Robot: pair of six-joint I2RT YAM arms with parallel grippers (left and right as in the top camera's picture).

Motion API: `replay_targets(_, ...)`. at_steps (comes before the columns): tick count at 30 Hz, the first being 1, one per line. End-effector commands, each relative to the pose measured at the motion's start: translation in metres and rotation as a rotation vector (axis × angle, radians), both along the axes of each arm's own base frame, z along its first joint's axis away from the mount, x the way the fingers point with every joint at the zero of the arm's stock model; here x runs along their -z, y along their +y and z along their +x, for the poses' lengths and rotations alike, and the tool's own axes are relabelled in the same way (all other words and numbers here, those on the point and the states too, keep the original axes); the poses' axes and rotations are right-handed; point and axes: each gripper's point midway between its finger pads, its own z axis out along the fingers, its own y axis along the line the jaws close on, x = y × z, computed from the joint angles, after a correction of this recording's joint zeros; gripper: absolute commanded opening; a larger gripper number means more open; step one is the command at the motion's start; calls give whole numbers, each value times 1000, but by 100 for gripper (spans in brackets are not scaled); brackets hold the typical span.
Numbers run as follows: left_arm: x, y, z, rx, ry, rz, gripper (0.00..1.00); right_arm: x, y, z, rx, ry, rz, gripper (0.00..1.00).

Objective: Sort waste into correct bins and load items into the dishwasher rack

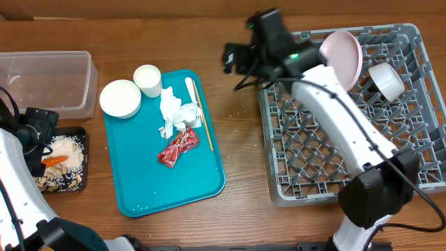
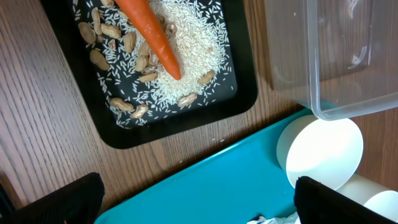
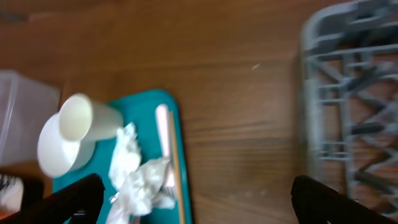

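On the teal tray (image 1: 139,181) lie a red wrapper (image 1: 178,147), crumpled napkins (image 1: 175,111), a white fork (image 1: 191,96), a white bowl (image 1: 120,97) and a cup (image 1: 148,79). The black tray (image 1: 78,139) holds rice, nuts and a carrot (image 1: 54,160). The clear tub (image 1: 49,80) stands behind it. A pink plate (image 1: 343,57) and a white bowl (image 1: 385,80) lean in the grey rack (image 1: 355,139). My left gripper (image 2: 199,199) hangs open over the black tray's corner (image 2: 217,180), beside the carrot (image 2: 152,37). My right gripper (image 3: 199,199) hovers open over bare wood between the napkins (image 3: 137,174) and the rack (image 3: 348,93).
A thin wooden stick (image 1: 203,115) lies beside the fork on the teal tray. The right arm reaches across the rack's left half. The tub (image 2: 336,56) overlaps the bowl (image 2: 323,152) in the left wrist view. A strip of bare wood separates the teal tray from the rack.
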Motion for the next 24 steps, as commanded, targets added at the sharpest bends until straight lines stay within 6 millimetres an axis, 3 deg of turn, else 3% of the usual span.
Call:
replay_targets(1,1,2,0,16,10,11,100,-15,-22,10,55,-33,3,100)
replay_targets(8,1,2,0,16,10,11,100,-15,-59,25,134,-33,2,100)
replay_targets(17,1,-1,3,22,-5,-3,100,-15,-67,27,149,-33,2,100)
replay_targets(18,2,-9,2,33,-10,-44,100,-15,-67,27,149,-33,2,100)
replay_targets(21,3,-59,-8,84,-4,-290,100,-15,-67,27,149,-33,2,100)
replay_targets(24,-5,-87,6,261,-80,-367,100,-15,-67,27,149,-33,2,100)
